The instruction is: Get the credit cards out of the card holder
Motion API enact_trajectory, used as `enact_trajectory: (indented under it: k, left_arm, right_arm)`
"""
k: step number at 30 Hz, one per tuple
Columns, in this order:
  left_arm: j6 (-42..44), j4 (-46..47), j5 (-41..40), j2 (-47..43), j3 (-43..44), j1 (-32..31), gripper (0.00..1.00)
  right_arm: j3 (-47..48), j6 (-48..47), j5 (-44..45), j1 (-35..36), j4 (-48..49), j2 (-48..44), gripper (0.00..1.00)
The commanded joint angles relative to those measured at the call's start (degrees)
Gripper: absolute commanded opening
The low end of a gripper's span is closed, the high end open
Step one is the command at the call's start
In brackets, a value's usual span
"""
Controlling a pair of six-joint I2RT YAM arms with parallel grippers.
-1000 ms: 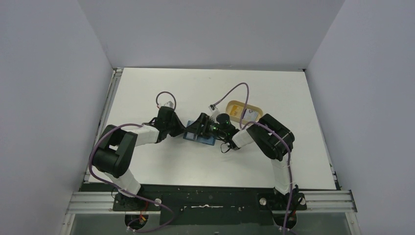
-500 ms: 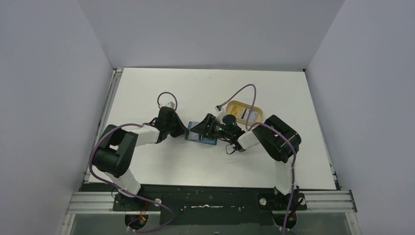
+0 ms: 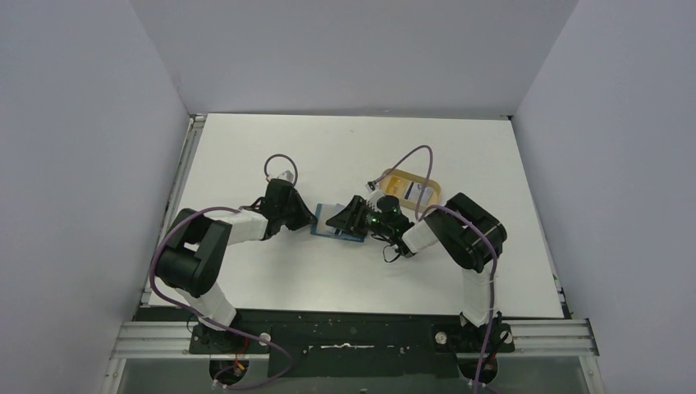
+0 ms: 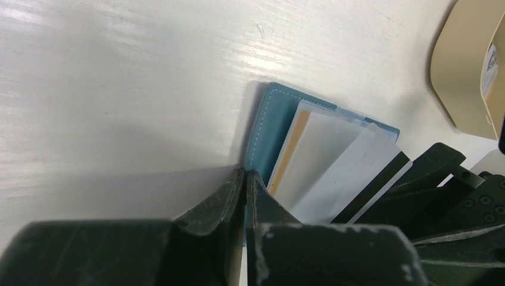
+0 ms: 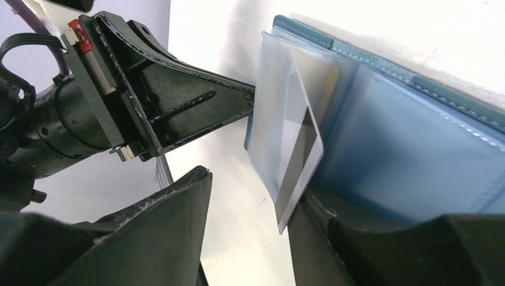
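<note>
Beside the card holder [image 5: 417, 155], left pincer [image 4: 245, 179] clenched; right pincer [image 5: 253, 190] (released) straddles card [image 5: 301, 155].

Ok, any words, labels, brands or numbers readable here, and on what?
No text is readable.
Item in the tan tray: bluish print, too blurred to read.
White card with black band: no print visible.
Card holder: no marking visible.
</note>
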Motion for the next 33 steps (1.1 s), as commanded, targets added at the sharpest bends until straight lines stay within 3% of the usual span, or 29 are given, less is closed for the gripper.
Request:
enact_trajectory:
  k: [1,9,20,24,26,29,33]
  left_arm:
    - [1.31,-3.72,-0.69,2.08,-0.39,-0.34,0.0]
    - [1.37,-3.69,-0.43,2.5,-0.27,-0.33,0.0]
    - [1.55,-3.87,-0.34,2.64,-0.22,-0.34,0.0]
    - [1.62,-3.95,-0.21,2.63,-0.06,-0.33,0.0]
    - [1.59,-3.96,-0.17,2.64,-0.08,-0.33,0.0]
    - [1.91,-4.17,-0.17,2.53,0.11,-0.33,0.0]
    - [2.88,-5.14,-0.61,1.93,0.52,-0.33,0.0]
  right_arm:
    - [-1.75,-1.47,1.79,-1.07,2.61,0.38,0.46]
    - [-4.02,-0.49,2.39,-2.89,5.39,2.88,0.24]
    - [-6.09,-0.68,1.86,-3.69,5.75,2.89,0.19]
    - [-6.76,-1.78,1.01,-3.97,3.64,1.87,0.06]
    - [-6.45,-3.21,0.42,-3.99,0.1,0.26,0.0]
    - [-5.14,-6.59,-1.96,-4.07,-6.9,-3.93,0.0]
    - [1.36,-15.99,-3.73,-4.55,-26.93,-14.25,0.0]
